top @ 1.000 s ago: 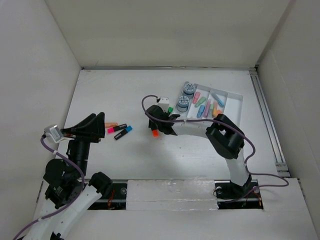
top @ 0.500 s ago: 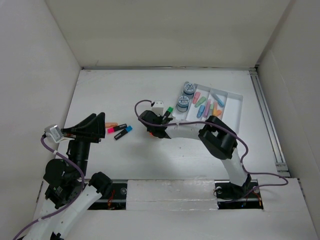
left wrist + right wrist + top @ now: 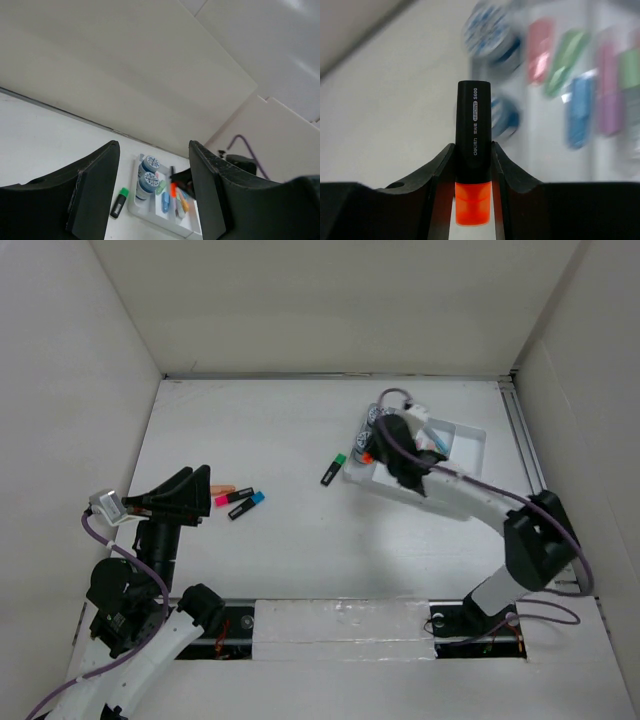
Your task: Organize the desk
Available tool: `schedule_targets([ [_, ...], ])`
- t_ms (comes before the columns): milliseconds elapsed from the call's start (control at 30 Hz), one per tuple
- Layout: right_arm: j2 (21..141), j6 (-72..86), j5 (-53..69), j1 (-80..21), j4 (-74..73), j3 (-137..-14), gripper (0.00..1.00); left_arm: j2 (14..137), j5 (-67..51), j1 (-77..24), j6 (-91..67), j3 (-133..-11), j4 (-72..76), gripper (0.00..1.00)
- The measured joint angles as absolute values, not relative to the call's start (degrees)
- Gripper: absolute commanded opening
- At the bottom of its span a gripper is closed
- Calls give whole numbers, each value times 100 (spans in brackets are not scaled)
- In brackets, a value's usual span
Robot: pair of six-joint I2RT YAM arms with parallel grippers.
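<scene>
Beneath both sets of fingers spreads the desk (image 3: 250, 560), with the white compartmented tray (image 3: 478, 436) lying under and beyond the right gripper (image 3: 473, 165). The right gripper is clamped on a black highlighter (image 3: 473, 145) with an orange cap, held upright between its fingers, while the left gripper (image 3: 203, 497) is half open and holds nothing. A pink marker (image 3: 232, 497), a blue marker (image 3: 247, 505) and an orange marker (image 3: 222, 489) lie just ahead of the left fingertips, and a green-capped marker (image 3: 333, 469) lies near the right fingers, apart from the tray.
</scene>
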State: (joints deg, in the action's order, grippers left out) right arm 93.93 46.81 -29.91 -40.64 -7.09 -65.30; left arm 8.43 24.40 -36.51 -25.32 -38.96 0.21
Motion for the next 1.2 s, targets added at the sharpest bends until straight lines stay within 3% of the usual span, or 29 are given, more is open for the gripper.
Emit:
schedule_targets([
  [233, 7830, 5343, -1796, -495, 156, -4676, 0, 838, 2440, -3651, -2534, -3896, 21, 53],
  [433, 7771, 5756, 193, 1197, 582, -3662, 5, 838, 2438, -3651, -2532, -3896, 21, 53],
  [633, 8289, 6141, 1678, 1959, 1343, -3413, 29, 838, 2440, -3651, -2532, -3896, 21, 53],
  [667, 8313, 6167, 1789, 1970, 1406, -3369, 43, 838, 2440, -3651, -2534, -3896, 21, 53],
  [767, 8235, 6237, 1959, 1964, 1470, -3291, 64, 838, 2440, -3651, -2534, -3896, 21, 53],
  [900, 7765, 6257, 1774, 1876, 1457, -3284, 73, 838, 2440, -3651, -2532, -3896, 21, 53],
  [967, 7459, 6243, 1614, 1726, 1468, -3284, 68, 838, 2440, -3651, -2534, -3896, 21, 53],
  [1033, 7155, 6165, 1219, 1396, 1433, -3284, 52, 838, 2438, -3651, -2532, -3896, 21, 53],
  [1067, 7015, 6132, 1011, 1170, 1437, -3284, 20, 838, 2440, -3651, -2534, -3896, 21, 53],
  [1100, 6886, 6055, 751, 845, 1446, -3288, 8, 838, 2440, -3651, -2532, -3896, 21, 53],
  [1133, 6799, 6034, 552, 521, 1455, -3301, 0, 840, 2438, -3651, -2532, -3896, 21, 53],
  [1200, 6783, 5872, 71, -593, 1374, -3474, 0, 840, 2440, -3651, -2534, -3896, 21, 53],
])
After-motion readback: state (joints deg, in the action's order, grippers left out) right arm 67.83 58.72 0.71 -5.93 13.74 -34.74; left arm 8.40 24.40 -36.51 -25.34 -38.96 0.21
